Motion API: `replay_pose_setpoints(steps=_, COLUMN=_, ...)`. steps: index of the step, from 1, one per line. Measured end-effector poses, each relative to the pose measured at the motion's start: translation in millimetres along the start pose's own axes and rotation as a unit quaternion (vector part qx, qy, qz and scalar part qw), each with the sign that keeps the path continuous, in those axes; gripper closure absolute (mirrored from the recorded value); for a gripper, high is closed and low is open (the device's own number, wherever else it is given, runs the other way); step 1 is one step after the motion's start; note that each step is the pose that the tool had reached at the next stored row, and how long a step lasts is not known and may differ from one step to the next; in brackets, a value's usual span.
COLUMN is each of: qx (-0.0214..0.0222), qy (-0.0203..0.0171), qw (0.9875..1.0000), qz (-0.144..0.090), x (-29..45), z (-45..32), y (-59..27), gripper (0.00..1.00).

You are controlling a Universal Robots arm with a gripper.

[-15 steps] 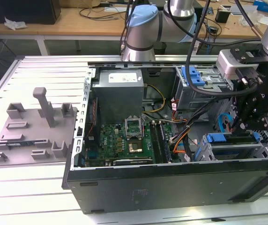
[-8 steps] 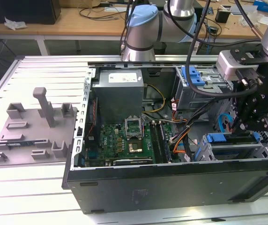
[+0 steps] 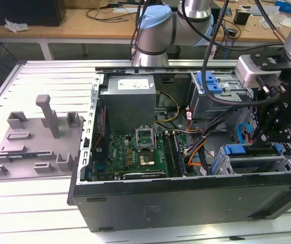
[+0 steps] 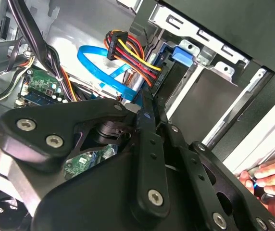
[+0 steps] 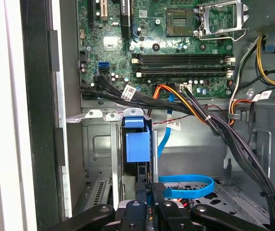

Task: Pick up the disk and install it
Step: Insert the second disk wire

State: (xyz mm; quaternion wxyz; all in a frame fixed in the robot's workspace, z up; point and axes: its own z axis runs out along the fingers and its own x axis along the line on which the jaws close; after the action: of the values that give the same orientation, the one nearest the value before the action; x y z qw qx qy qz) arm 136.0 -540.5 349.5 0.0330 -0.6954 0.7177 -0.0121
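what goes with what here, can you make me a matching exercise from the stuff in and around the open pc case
Things:
1. gripper
2. grey fixture plate
3. flat blue cable
4. empty processor socket

Places or states:
A. looped on the case floor, in the first wrist view
B. on the motherboard, its metal frame raised
C. outside the case, toward the exterior view's left
D. just above the blue-framed drive bay, toward the exterior view's right

Pairs: 1-D, 2-C, 3-A, 4-B

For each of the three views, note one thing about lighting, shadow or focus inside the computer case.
Exterior view: even overhead light, motherboard clear, gripper dark against the drive cage. Second wrist view: the gripper linkage is a near-black mass up close, with bright glare on the case wall. First wrist view: motherboard well lit and crisp, drive bay in shadow.
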Motion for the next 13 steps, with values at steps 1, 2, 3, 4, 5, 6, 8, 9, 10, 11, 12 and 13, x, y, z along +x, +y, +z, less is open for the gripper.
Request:
replay_pose_setpoints(steps=1, qx=0.0, qy=0.0, qw=1.0, qz=0.0, x=0.0, z=0.0, y=-0.2, gripper=0.84)
replay_pose_setpoints(steps=2, qx=0.0, qy=0.0, qw=1.0, qz=0.0, x=0.0, z=0.1, y=-0.3, gripper=0.84)
replay_pose_setpoints(steps=3, qx=0.0, qy=0.0, qw=1.0, qz=0.0, x=0.0, z=0.1, y=-0.4, gripper=0.84)
replay_pose_setpoints(steps=4, qx=0.0, qy=0.0, qw=1.0, qz=0.0, x=0.1, z=0.2, y=-0.5, gripper=0.84)
replay_pose_setpoints(steps=5, qx=0.0, qy=0.0, qw=1.0, qz=0.0, x=0.1, z=0.2, y=-0.6, gripper=0.84)
replay_pose_setpoints(steps=6, qx=0.0, qy=0.0, qw=1.0, qz=0.0, x=0.2, z=0.3, y=-0.6, gripper=0.84)
replay_pose_setpoints(steps=8, qx=0.0, qy=0.0001, qw=1.0, qz=-0.001, x=0.3, z=0.6, y=-0.6, gripper=0.84)
replay_pose_setpoints(steps=9, qx=0.0, qy=0.0001, qw=1.0, qz=-0.001, x=0.3, z=0.9, y=-0.6, gripper=0.84)
replay_pose_setpoints(steps=10, qx=0.0, qy=0.0, qw=1.0, qz=-0.001, x=0.3, z=1.3, y=-0.6, gripper=0.84)
replay_pose_setpoints(steps=11, qx=0.0, qy=0.0, qw=1.0, qz=-0.001, x=0.3, z=1.8, y=-0.5, gripper=0.84)
replay_pose_setpoints(steps=12, qx=0.0, qy=0.0, qw=1.0, qz=-0.001, x=0.3, z=2.3, y=-0.5, gripper=0.84)
replay_pose_setpoints(steps=13, qx=0.0, qy=-0.0001, qw=1.0, qz=-0.001, x=0.3, z=2.6, y=-0.5, gripper=0.84)
